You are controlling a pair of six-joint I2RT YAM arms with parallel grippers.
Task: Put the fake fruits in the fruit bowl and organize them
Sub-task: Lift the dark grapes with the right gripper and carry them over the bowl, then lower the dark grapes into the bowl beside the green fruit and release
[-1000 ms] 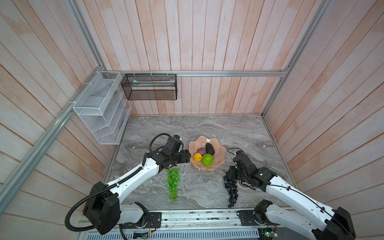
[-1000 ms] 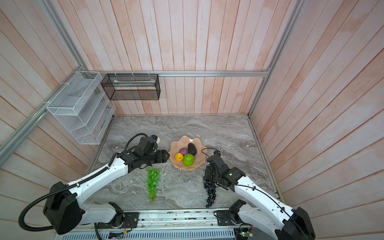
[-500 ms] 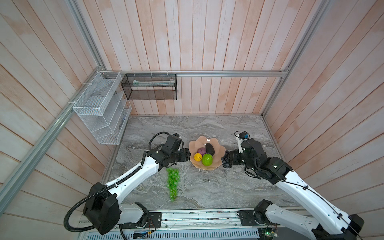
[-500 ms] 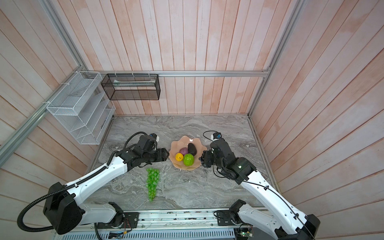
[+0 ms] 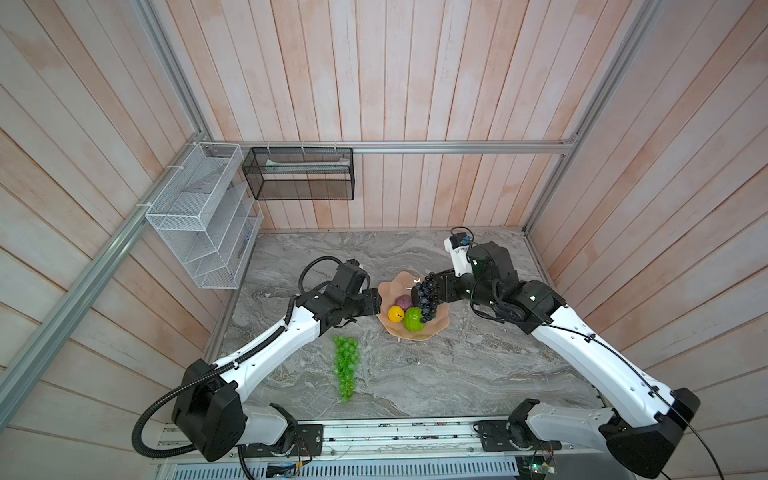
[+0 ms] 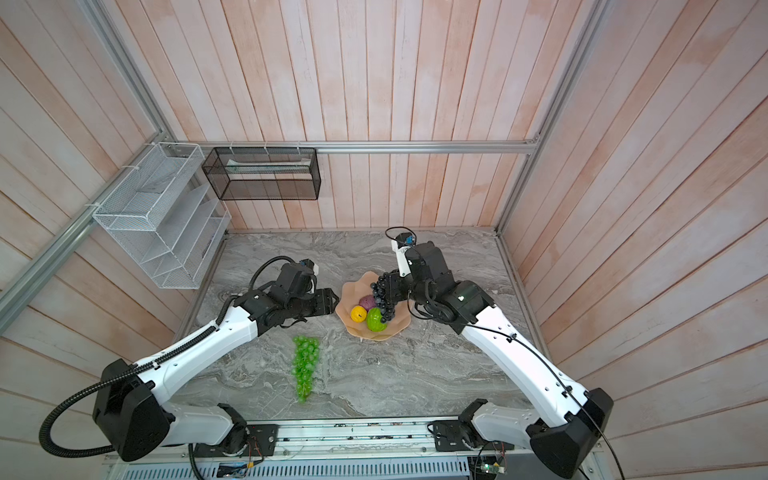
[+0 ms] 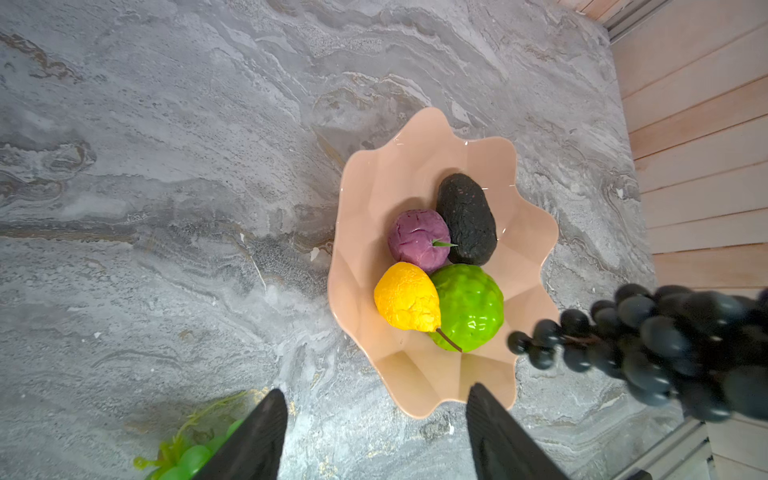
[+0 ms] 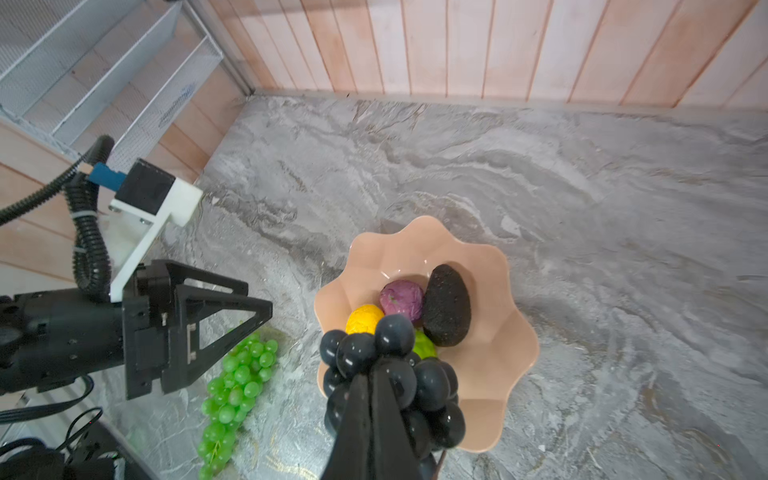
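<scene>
Four fruits lie in the fruit bowl (image 7: 376, 195); the avocado (image 7: 467, 218) shows fully only in the wrist views, at least partly hidden in both top views behind the dark grape bunch (image 5: 424, 296), which the right gripper (image 8: 369, 380) pinches, seemingly just over the bowl. The left gripper (image 7: 374, 392), jaws spread, sits beside the bowl, and the green grape bunch (image 5: 347, 370) lies near the bowl.

In both top views, near the middle, the dark blue-black plastic grape bunch (image 5: 426, 297) (image 6: 382, 297) at least partly hides the blackish bumpy avocado (image 7: 467, 220). In the left wrist view the bunch is blurry.
</scene>
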